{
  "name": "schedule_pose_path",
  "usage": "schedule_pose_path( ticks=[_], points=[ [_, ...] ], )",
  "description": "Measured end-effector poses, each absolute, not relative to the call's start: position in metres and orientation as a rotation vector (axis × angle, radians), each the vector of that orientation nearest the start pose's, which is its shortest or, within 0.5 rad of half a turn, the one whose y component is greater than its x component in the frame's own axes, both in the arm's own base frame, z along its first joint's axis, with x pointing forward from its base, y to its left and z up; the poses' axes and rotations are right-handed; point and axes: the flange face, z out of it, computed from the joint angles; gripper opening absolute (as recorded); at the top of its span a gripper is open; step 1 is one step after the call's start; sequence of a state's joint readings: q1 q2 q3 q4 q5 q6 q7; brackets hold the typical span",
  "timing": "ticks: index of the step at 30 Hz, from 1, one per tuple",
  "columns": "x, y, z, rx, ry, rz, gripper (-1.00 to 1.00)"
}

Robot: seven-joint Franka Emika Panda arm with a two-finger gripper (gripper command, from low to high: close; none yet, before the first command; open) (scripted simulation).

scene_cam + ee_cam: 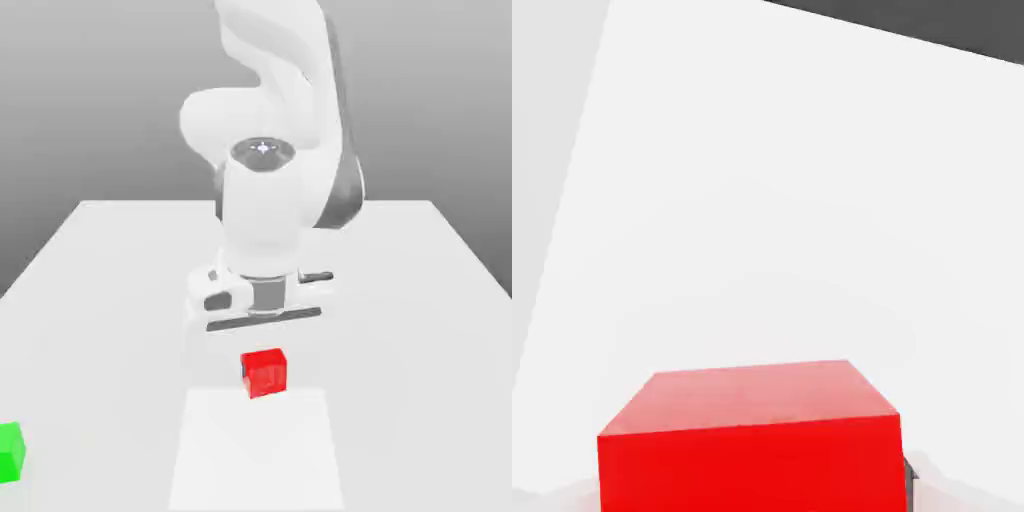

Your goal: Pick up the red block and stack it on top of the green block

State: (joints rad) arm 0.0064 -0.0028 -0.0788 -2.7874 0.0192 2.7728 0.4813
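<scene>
While claw grips, glossy red cube

My arm is glossy white, built of fat rounded segments with a darker grey band along one side. A grey round cap with a small bright mark sits on top of one joint. My hand is a white, boxy block with a short grey collar.

No text, label, brand, number or sign can be read on anything in either view.
</scene>
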Motion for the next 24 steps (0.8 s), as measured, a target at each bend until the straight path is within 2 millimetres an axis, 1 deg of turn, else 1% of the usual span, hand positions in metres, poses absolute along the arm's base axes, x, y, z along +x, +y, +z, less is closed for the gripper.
schedule_pose_path(
  ticks=[4,8,12,16,17,18,20,21,24],
  points=[
    [0.406,-0.094,0.214,-2.984,0.941,0.043,-1.00],
    [0.426,-0.157,0.219,-2.976,0.949,0.050,-1.00],
    [0.435,-0.228,0.228,-2.973,0.965,0.039,-1.00],
    [0.432,-0.302,0.242,-2.982,0.970,0.010,-1.00],
    [0.432,-0.312,0.238,-2.985,0.969,0.005,-1.00],
    [0.432,-0.317,0.228,-2.987,0.968,0.002,-1.00],
    [0.432,-0.320,0.200,-2.988,0.968,0.000,-1.00],
    [0.431,-0.321,0.189,-2.987,0.969,0.001,1.00],
    [0.431,-0.321,0.189,-2.987,0.969,0.001,1.00]
  ],
)
